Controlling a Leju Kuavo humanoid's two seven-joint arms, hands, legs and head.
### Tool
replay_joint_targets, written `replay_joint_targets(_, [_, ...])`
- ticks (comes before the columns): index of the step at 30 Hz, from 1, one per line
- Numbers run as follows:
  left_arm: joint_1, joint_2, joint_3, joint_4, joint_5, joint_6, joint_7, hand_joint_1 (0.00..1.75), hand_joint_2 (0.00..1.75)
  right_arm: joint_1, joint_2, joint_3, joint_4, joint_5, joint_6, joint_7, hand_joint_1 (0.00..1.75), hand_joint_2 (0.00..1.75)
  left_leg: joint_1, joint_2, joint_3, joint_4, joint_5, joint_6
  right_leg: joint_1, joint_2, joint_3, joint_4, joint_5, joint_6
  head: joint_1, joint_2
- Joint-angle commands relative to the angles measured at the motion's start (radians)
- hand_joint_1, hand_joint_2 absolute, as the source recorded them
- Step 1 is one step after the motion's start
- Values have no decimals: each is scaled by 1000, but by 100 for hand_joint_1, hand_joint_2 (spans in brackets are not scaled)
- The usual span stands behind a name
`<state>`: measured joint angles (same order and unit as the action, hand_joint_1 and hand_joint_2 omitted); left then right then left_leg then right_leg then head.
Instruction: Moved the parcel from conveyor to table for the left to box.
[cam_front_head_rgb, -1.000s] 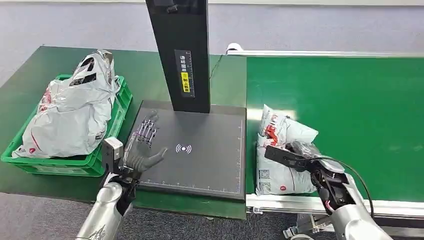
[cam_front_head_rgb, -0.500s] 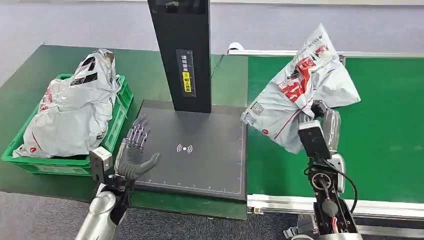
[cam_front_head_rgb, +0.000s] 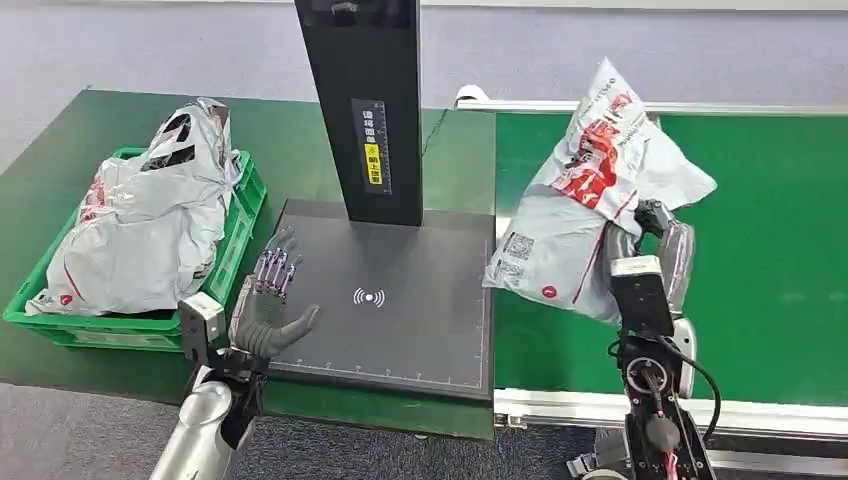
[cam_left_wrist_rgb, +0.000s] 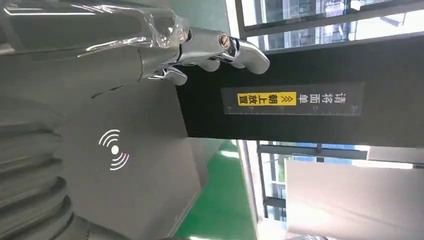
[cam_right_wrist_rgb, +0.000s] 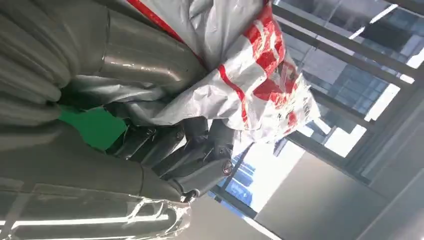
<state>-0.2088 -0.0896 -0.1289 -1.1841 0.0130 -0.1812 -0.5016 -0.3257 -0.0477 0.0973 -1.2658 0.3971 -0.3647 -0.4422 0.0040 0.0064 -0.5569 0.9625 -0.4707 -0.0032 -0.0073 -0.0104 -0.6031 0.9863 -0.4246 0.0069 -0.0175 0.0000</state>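
A grey plastic parcel (cam_front_head_rgb: 590, 200) with red print hangs above the green conveyor (cam_front_head_rgb: 760, 250), its lower corner near the edge of the black scanner plate (cam_front_head_rgb: 400, 300). My right hand (cam_front_head_rgb: 655, 240) grips it from below; in the right wrist view the dark fingers (cam_right_wrist_rgb: 190, 150) clamp the crumpled parcel (cam_right_wrist_rgb: 250, 75). My left hand (cam_front_head_rgb: 268, 300) rests open over the plate's left edge, palm turned inward, holding nothing. In the left wrist view its fingers (cam_left_wrist_rgb: 220, 47) stretch toward the scanner's black post (cam_left_wrist_rgb: 300, 105).
A green crate (cam_front_head_rgb: 235, 235) at the left holds several grey parcels (cam_front_head_rgb: 140, 230). The scanner's black post (cam_front_head_rgb: 365, 110) rises from the plate's back. The dark green table (cam_front_head_rgb: 60, 160) extends around the crate. The conveyor's white frame (cam_front_head_rgb: 560, 405) runs along the front.
My right hand has lifted the parcel off the conveyor and raised it upright; in the last half second it shifted slightly down and away from the plate. The left hand barely moved.
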Motion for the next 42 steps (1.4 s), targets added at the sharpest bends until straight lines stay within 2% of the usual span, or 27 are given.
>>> replay_joint_targets(1, [-46, 7, -2, 27, 2, 55, -13, 0, 175, -61, 58, 169, 100, 24, 111, 83, 175, 175, 1, 4, 2, 0, -1, -1, 1, 5, 1, 0, 0, -1, 0, 0])
replay_joint_targets(2, [-48, 8, -3, 28, 6, 59, -15, 0, 175, -81, 65, 185, 156, 13, 139, 94, 175, 175, 1, 4, 2, 0, -1, -1, 1, 4, 1, 0, 0, -1, 0, 0])
replay_joint_targets(4, [-61, 9, -6, 42, 28, 54, -18, 0, 175, -156, 87, 200, 358, -117, 293, 127, 175, 175, 1, 5, 3, -1, -1, -1, 1, 6, 1, -1, 1, -1, 0, 0])
replay_joint_targets(7, [-84, 8, -18, 72, 49, 48, -18, 0, 175, -257, 119, 214, 601, -198, 387, 122, 175, 175, 1, 6, 4, -1, 0, -1, 1, 7, 3, -1, 2, 0, 0, 0])
replay_joint_targets(10, [-100, 3, -30, 87, 55, 56, -21, 0, 175, -303, 152, 261, 718, -187, 420, 124, 175, 175, 1, 3, 3, -1, 1, 0, 1, 4, 2, -1, 1, 0, 0, 0])
replay_joint_targets(15, [-92, 0, -36, 72, 50, 77, -22, 0, 175, -309, 203, 307, 773, -177, 472, 142, 175, 175, 1, 3, 3, -1, 1, 1, 1, 4, 2, 0, 1, -1, 0, 0])
replay_joint_targets(21, [-92, 10, -39, 78, 61, 75, -15, 0, 175, -328, 197, 339, 807, -174, 488, 154, 175, 175, 0, 2, 1, 0, 1, 1, 1, 2, 0, 0, 0, -1, 0, 0])
replay_joint_targets(23, [-102, 10, -43, 89, 64, 70, -18, 0, 175, -329, 187, 339, 818, -208, 591, 151, 175, 175, 1, 1, 1, 0, 1, 0, 1, 2, 1, 0, 0, -1, 0, 0])
replay_joint_targets(24, [-112, 10, -51, 105, 71, 51, -19, 0, 175, -326, 180, 336, 825, -242, 685, 145, 175, 175, 1, 0, 2, 0, 1, 0, 1, 1, 2, 0, 0, -1, 0, 0])
replay_joint_targets(27, [-130, 7, -61, 146, 76, 39, -22, 0, 175, -311, 164, 339, 828, -280, 795, 108, 175, 175, 1, -2, 2, -1, 2, 0, 1, -1, 3, -1, 0, -1, 0, 0])
replay_joint_targets(34, [-117, 11, -53, 134, 74, 45, -32, 0, 175, -302, 151, 340, 807, -297, 809, 94, 175, 175, 1, -1, 3, -1, 1, 0, 1, 0, 3, -1, -1, -1, 0, 0])
replay_joint_targets(35, [-113, 11, -51, 128, 69, 48, -32, 0, 175, -299, 149, 337, 798, -299, 792, 101, 82, 175, 0, 0, 2, 0, 1, 1, 1, 0, 1, -1, 0, -1, 0, 0])
replay_joint_targets(36, [-111, 11, -51, 126, 64, 50, -31, 0, 175, -299, 148, 336, 796, -299, 777, 104, 82, 175, 1, 0, 3, 0, 1, 0, 1, 1, 3, -1, -1, -1, 0, 0])
replay_joint_targets(37, [-108, 13, -52, 123, 60, 51, -31, 0, 175, -300, 145, 334, 794, -300, 770, 105, 14, 175, 0, 0, 1, -1, 1, 1, 0, 0, 1, 0, 0, -1, 0, 0])
replay_joint_targets(38, [-97, 14, -51, 108, 48, 58, -29, 0, 175, -297, 146, 334, 783, -284, 708, 107, 0, 175, 1, -1, 3, -1, 1, 0, 1, 0, 3, -1, 0, -1, 0, 0])
replay_joint_targets(39, [-89, 18, -53, 98, 33, 62, -24, 0, 175, -294, 145, 334, 771, -265, 652, 107, 0, 175, 1, 0, 2, 0, 1, 0, 1, 0, 1, -1, 0, -1, 0, 0])
replay_joint_targets(42, [-81, 44, -97, 78, -54, 85, -20, 0, 175, -287, 139, 343, 742, -233, 587, 94, 0, 175, 0, 1, 1, -1, 1, 0, 0, 1, 1, 0, 0, -1, 0, 0])
